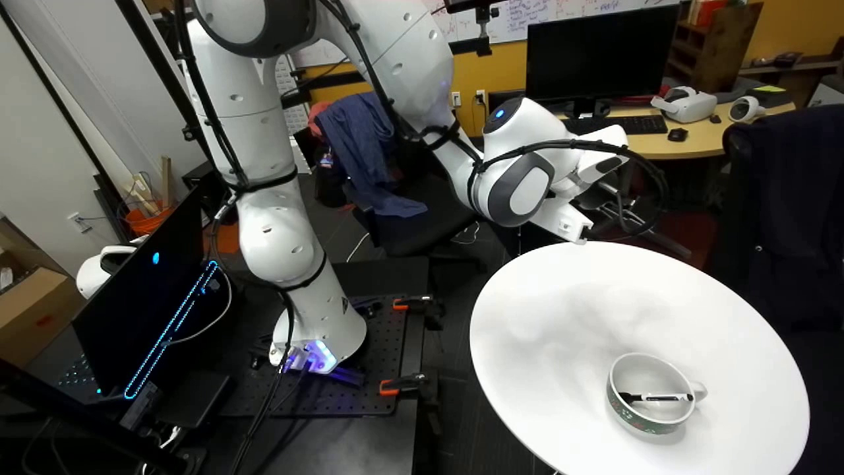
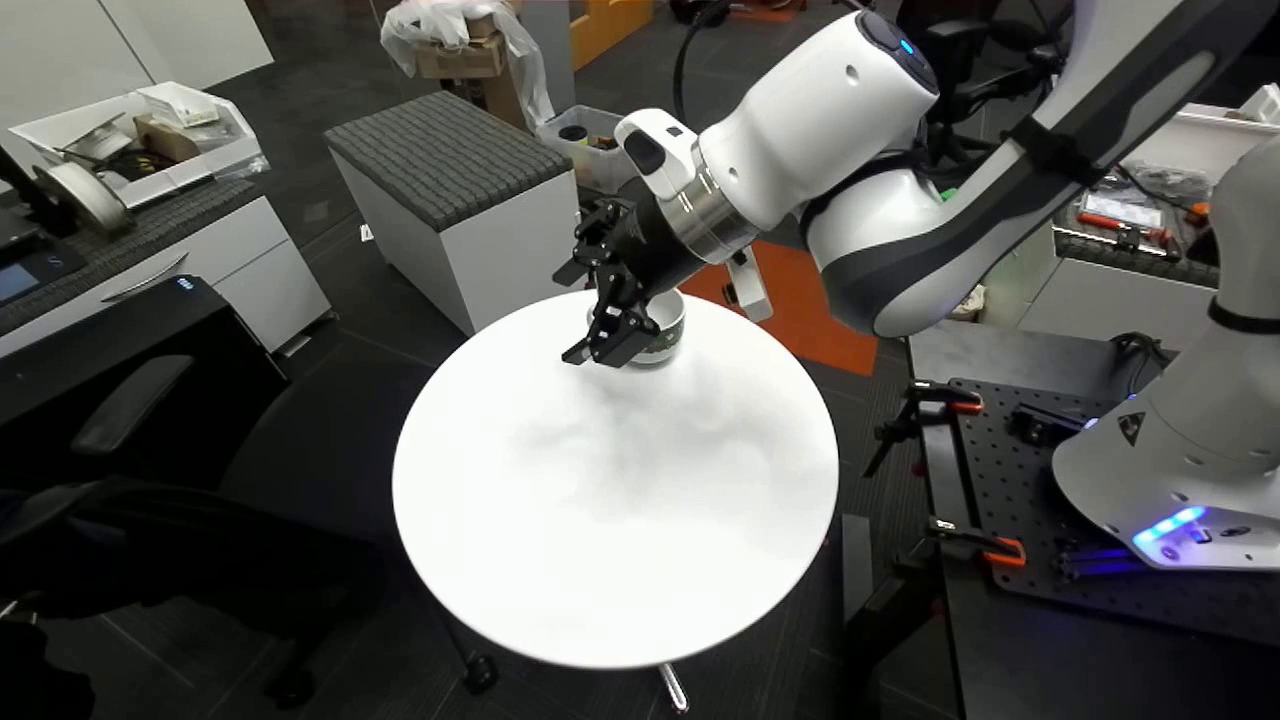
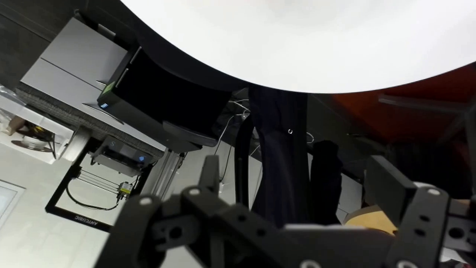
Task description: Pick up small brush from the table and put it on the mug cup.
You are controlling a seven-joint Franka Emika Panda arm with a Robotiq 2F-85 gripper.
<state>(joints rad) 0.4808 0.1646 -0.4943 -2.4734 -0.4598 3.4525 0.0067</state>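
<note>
1. The tool (image 3: 293, 171) is released: in the wrist view its fingers (image 3: 388, 186) stand well apart and grip nothing. I judge that it has no load left to carry.

2. Under the tool spreads the round white desk (image 2: 610, 520). The tool hangs raised over it, touching nothing that I can see, and aims across and past the rim instead of down, probably to leave the things below undisturbed.

3. Lower than the tool and well apart from it, the mug cup (image 1: 646, 375) stands upright on the desk; in an exterior view the tool partly hides it. Its squat stance should keep it steady while holding something light.

4. The small brush (image 1: 659, 398), which looks more like a slim black-and-white marker, is inside the mug cup, away from the tool. The wall around it likely stops it rolling off, so the placing looks done. Whether it lies flat or leans, I cannot tell.

5. Ahead of the fingers, beyond the desk, hangs dark cloth (image 3: 280, 158). Behind the tool, clamps (image 1: 410, 384) grip the perforated plate (image 1: 389, 336) under the arm (image 1: 415, 72), presumably for firmness.
</note>
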